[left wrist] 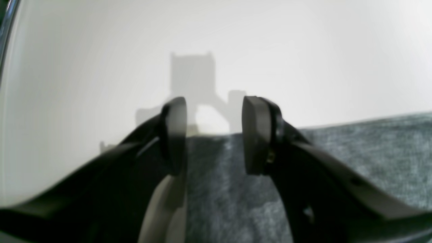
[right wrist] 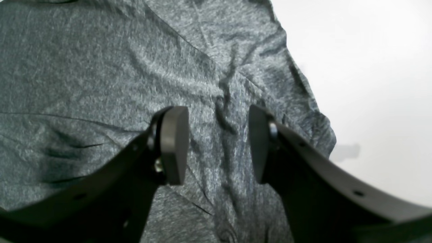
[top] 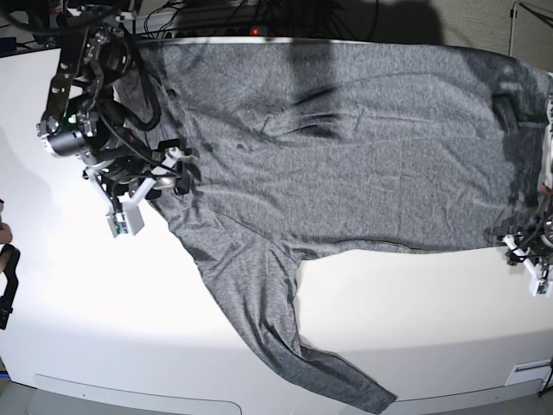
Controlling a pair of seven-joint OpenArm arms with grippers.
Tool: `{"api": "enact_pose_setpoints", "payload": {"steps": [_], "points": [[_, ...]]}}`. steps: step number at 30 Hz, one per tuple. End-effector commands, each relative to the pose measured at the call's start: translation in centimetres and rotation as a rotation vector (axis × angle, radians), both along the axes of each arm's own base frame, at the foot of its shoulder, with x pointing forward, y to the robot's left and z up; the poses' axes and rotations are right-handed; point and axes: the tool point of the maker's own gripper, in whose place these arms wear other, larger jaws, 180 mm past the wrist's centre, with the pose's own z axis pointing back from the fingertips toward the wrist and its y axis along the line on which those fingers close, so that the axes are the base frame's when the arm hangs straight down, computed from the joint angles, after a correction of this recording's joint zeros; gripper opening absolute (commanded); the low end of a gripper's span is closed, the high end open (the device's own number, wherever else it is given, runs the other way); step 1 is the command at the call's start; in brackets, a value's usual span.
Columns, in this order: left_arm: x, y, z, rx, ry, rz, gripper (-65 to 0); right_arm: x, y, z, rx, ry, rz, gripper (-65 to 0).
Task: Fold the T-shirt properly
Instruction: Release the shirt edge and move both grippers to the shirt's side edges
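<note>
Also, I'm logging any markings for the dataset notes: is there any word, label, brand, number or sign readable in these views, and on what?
None can be read. The T-shirt is plain grey with no print, the table is bare white, and the left gripper and right gripper show no lettering.

My work surface is a white table (top: pixel 415 294), smooth and glossy, with a rounded front edge. Lying directly on it is the T-shirt (top: pixel 346 147), a heather-grey knit spread flat across the far half, reaching nearly from one side to the other. One long sleeve (top: pixel 276 320) trails diagonally toward the front edge, its cuff close to the rim. The fabric shows soft wrinkles. The near half of the table is otherwise bare white, with faint shadows.
</note>
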Motion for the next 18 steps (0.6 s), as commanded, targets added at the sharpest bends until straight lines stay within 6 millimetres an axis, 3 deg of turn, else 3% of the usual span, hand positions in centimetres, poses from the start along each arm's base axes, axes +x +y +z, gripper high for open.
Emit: {"api": "enact_pose_setpoints", "payload": {"steps": [1,5,14,18], "points": [[1.3,1.5,2.4,0.004,-0.061,0.028,-38.5,0.7,0.1,1.2,0.001,-0.049,0.010,-37.0],[0.3,2.1,1.8,-0.045,-0.012,0.083,-38.5,0.6,0.1,1.1,-0.002,-0.041,0.011,-37.0],[-1.5,0.0,-1.4,-0.146,0.059,0.101,-38.5,0.5,0.0,1.0,-0.006,-0.030,0.013,-37.0],[-2.5,-0.1,-2.7,-0.158,0.090,0.123,-38.6,0.3,0.0,0.8,-0.009,-0.018,0.014,-37.0]]}}
